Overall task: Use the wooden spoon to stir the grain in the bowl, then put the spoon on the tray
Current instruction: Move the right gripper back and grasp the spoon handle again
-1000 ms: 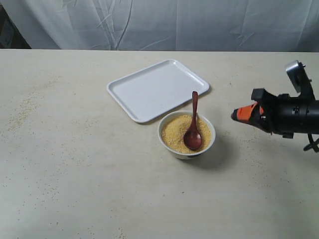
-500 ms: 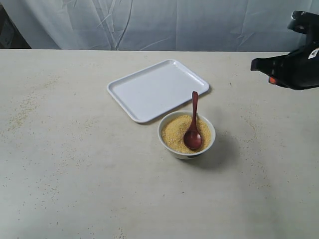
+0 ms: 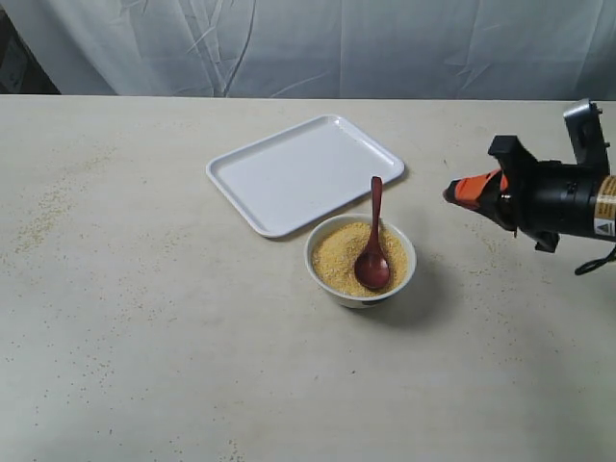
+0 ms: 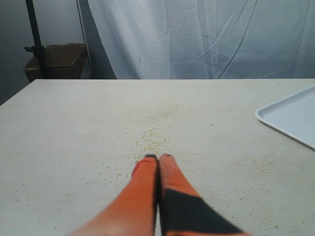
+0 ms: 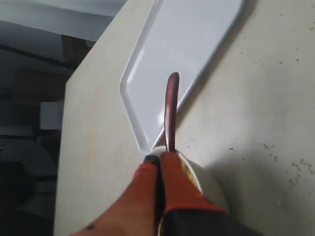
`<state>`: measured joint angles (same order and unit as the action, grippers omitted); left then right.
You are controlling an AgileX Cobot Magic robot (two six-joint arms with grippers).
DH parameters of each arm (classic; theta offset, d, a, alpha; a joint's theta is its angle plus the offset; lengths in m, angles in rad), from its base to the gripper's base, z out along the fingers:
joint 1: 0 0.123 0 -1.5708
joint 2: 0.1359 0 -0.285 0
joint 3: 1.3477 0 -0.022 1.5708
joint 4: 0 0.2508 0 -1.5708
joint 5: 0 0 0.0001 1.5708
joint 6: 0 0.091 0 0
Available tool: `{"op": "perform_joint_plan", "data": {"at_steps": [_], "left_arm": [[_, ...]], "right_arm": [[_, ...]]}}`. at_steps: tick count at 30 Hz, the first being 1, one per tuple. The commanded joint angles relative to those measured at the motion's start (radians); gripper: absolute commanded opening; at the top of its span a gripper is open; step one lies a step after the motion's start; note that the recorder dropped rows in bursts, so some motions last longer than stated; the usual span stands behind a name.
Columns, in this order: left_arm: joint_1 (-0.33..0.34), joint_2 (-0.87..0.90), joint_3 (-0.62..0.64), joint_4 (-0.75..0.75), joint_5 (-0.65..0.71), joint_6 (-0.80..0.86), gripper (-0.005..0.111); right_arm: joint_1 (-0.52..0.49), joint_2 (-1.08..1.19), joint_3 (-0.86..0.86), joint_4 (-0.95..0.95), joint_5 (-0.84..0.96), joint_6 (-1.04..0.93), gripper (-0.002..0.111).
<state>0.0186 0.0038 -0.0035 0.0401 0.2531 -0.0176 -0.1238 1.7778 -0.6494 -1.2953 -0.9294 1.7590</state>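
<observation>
Beige table (image 3: 144, 337), spoon (image 3: 372, 258) in bowl (image 3: 358, 299) (right hand (image 3: 449, 193) closed)

The left hand (image 4: 158, 157) sits well above the desk (image 4: 74, 137), its two orange fingers (image 4: 142, 174) pressed together with nothing between them. Scattered yellow granules (image 4: 153, 140) speckle the desk just past the fingertips. A rounded corner of the white tray (image 4: 295, 115) lies well apart. A white curtain (image 4: 206, 39) hangs behind the far edge.

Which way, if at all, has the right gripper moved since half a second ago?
Yes. The right gripper has dropped and shifted left, toward the bowl; it was up level with the far edge of the tray.
</observation>
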Motion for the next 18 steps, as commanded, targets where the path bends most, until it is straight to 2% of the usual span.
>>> {"op": "perform_joint_plan", "data": {"at_steps": [1, 4, 6, 18], "left_arm": [[0.004, -0.004, 0.003, 0.002, -0.014, 0.000, 0.000], [0.004, -0.004, 0.003, 0.002, -0.014, 0.000, 0.000], [0.004, -0.004, 0.003, 0.002, -0.014, 0.000, 0.000], [0.004, -0.004, 0.003, 0.002, -0.014, 0.000, 0.000]], "right_arm": [[-0.089, 0.136, -0.143, -0.162, -0.109, 0.127, 0.021], [-0.082, 0.210, -0.232, -0.242, -0.153, 0.129, 0.044], [-0.071, 0.252, -0.276, -0.262, -0.185, 0.129, 0.055], [0.081, 0.491, -0.524, -0.263, -0.208, 0.175, 0.055]]}}
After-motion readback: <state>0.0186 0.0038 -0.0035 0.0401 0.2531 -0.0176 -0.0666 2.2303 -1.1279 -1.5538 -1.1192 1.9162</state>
